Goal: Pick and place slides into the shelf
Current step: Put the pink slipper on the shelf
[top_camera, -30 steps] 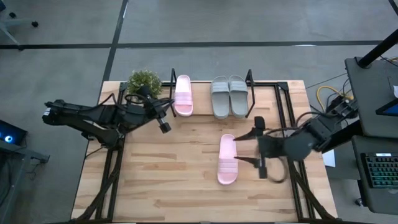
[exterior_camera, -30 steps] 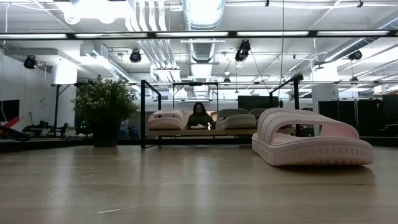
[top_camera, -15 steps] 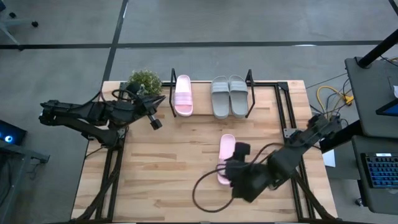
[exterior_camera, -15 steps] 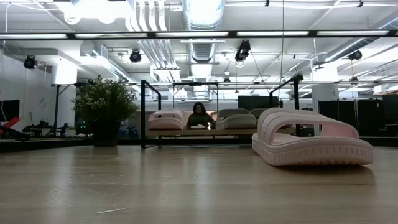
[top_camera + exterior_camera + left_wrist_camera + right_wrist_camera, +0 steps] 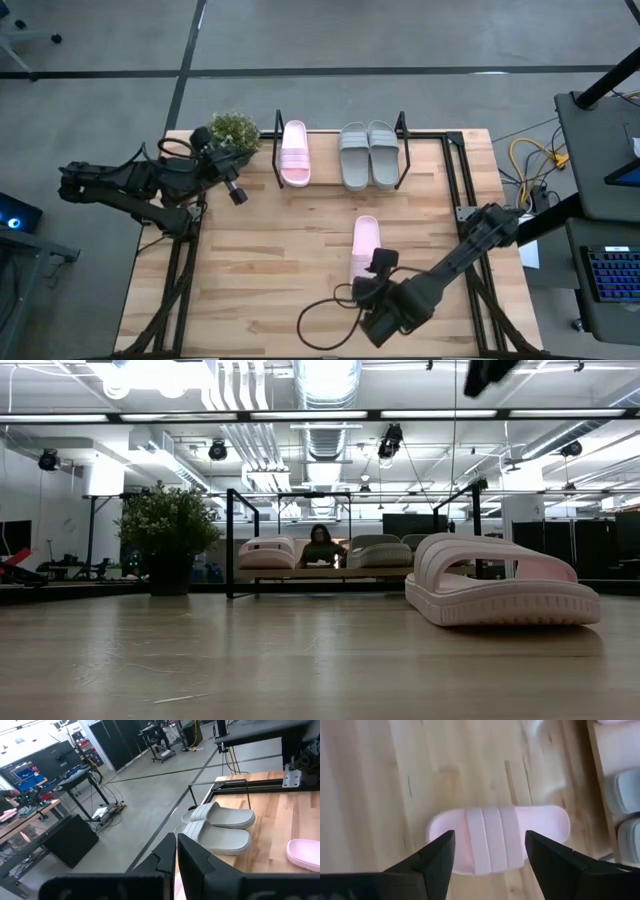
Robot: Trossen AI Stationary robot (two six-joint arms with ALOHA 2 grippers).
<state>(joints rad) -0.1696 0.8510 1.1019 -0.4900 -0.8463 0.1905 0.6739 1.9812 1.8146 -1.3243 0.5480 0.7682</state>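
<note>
The shelf [image 5: 403, 150] stands at the table's far edge. On its wooden base rest one pale pink slide [image 5: 294, 153] and two grey slides [image 5: 367, 155], soles down. The second pink slide [image 5: 365, 248] lies sole down on the table in front of the shelf, and it is large in the low view [image 5: 500, 585]. My right gripper [image 5: 369, 274] hangs open above this slide's near end. In the right wrist view its fingers stand either side of the slide's ribbed strap [image 5: 492, 837] without touching. My left gripper [image 5: 236, 192] is shut beside the plant, left of the shelf.
A small green potted plant [image 5: 232, 130] stands at the far left corner, close to my left gripper. Black table frame rails [image 5: 455, 170] run along the right side. A cable [image 5: 320, 320] loops over the near table. A person [image 5: 322, 546] sits far behind the shelf.
My right arm has swung from the table's right side round toward the near edge, and its gripper now points down over the loose pink slide. My left gripper has drawn back from the shelf toward the table's left edge. No slide has moved.
</note>
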